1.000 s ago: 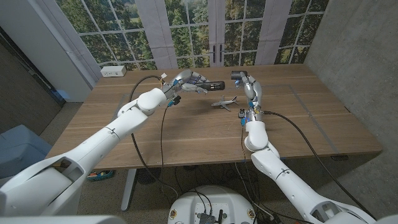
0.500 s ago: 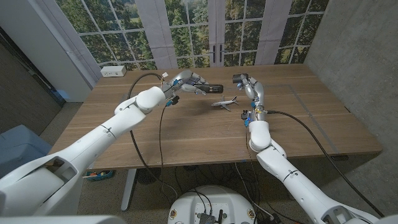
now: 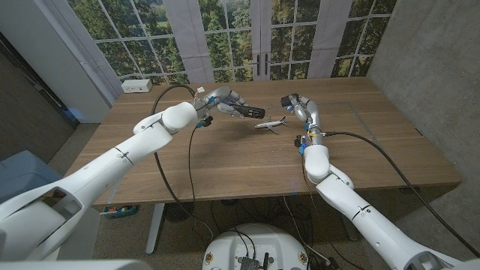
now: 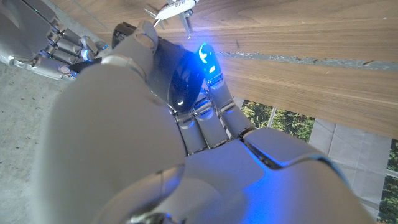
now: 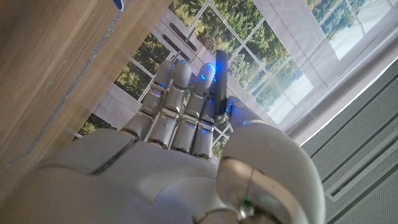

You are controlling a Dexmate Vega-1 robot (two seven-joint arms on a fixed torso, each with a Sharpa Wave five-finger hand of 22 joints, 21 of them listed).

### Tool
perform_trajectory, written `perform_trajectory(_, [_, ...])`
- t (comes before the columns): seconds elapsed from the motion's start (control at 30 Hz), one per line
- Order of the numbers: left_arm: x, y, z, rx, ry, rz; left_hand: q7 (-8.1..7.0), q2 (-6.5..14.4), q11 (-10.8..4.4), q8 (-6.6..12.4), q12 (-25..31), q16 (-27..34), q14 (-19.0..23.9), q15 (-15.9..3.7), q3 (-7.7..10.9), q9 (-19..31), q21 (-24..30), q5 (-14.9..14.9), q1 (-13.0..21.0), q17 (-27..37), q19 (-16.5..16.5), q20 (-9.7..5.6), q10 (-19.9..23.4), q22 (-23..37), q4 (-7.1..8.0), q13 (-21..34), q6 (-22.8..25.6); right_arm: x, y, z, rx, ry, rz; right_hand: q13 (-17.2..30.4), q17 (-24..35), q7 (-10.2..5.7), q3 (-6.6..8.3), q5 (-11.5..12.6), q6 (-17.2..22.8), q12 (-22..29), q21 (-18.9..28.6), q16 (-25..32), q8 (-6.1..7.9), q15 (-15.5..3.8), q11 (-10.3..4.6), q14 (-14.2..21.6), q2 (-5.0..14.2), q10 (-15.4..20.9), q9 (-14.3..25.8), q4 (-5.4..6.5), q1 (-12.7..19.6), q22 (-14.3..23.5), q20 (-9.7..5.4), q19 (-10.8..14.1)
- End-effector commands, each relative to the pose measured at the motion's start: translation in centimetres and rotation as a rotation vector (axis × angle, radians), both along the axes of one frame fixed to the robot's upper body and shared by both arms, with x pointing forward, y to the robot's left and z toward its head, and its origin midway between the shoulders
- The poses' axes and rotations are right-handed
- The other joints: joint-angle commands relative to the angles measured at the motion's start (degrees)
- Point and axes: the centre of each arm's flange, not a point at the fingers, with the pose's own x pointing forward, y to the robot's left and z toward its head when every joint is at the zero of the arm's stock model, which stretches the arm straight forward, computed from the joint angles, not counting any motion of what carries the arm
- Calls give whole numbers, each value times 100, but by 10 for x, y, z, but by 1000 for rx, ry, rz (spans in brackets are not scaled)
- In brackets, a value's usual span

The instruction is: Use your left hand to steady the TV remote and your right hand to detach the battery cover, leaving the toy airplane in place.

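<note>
Head view, upper middle of frame: left robot hand (image 3: pixel 223 100) holds the TV remote (image 3: pixel 248 111) lifted off the desk (image 3: pixel 225 161), fingers wrapped round its near end, the dark body sticking out toward picture right. Left wrist view confirms the hold: remote (image 4: pixel 180 81) sits dark between the fingers.

Right robot hand (image 3: pixel 298 105) stands just right of centre, apart from the remote. It pinches a thin dark slab, by the look of it the battery cover (image 5: pixel 221 81), between thumb and fingers in the right wrist view. In the head view a dark piece shows at the fingertips (image 3: pixel 286 100).

Toy airplane (image 3: pixel 270 123) lies on the desk below and between the two hands, touching neither. White power strip (image 3: pixel 137 85) at upper left, far edge of the desk.

Judgement: cover appears detached; task close to finished.

Risks from here:
- Pinch on the cover looks slight; a slip drops it, possibly onto the airplane beneath.
- Either hand coming down to set its piece on the desk could nudge the airplane, which must stay put.
- Remote is gripped at one end only; it could tip out.
</note>
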Motion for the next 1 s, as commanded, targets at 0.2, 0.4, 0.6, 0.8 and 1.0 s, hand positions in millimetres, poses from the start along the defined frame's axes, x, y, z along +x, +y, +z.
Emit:
perform_trajectory(0.2, [-5,5,-6,134,13,120,-67,861,-73,23,-53,4,328,-449,71,67,32,36,748,32,-63,-789,-29,-53,44,-1,-123,-1,0,-1,-160,104,-127,-88,-76,-17,51,95,86,-54,59,-124,-92,-485,57,21,-32,13,-88,-116,-9,-11,53,-74])
perform_trajectory(0.4, [-5,3,-6,174,25,137,-109,861,-89,56,-64,2,325,-449,74,111,50,37,711,58,-90,-795,-32,-86,45,3,-112,2,0,-1,-225,156,-178,-185,-175,-21,80,133,85,-112,88,-247,-172,-435,54,7,-50,-26,-170,-168,-69,-33,38,-106])
perform_trajectory(0.6, [-4,2,-6,218,45,152,-117,858,-72,70,-79,-4,318,-449,80,117,72,42,693,74,-102,-802,-27,-107,38,-14,-79,5,0,0,-294,214,-241,-308,-263,-76,100,152,101,-167,103,-345,-227,-434,70,27,-68,-3,-235,-208,-121,-50,27,-144])
perform_trajectory(0.8, [-4,-3,-8,278,62,172,-216,810,-187,64,-93,-13,314,-447,55,116,99,41,575,110,-175,-762,17,-149,57,-43,-68,8,-2,-1,-341,268,-276,-378,-401,-62,131,167,110,-216,113,-484,-276,-408,89,18,-80,-33,-295,-252,-161,-65,30,-180])
perform_trajectory(1.0, [-3,-6,-9,316,83,179,-266,784,-232,64,-111,-49,261,-448,53,120,113,45,509,126,-239,-745,24,-177,59,-61,-59,11,-4,-1,-387,329,-312,-493,-526,-59,147,170,127,-294,119,-609,-329,-390,99,39,-105,-53,-370,-293,-229,-82,46,-226])
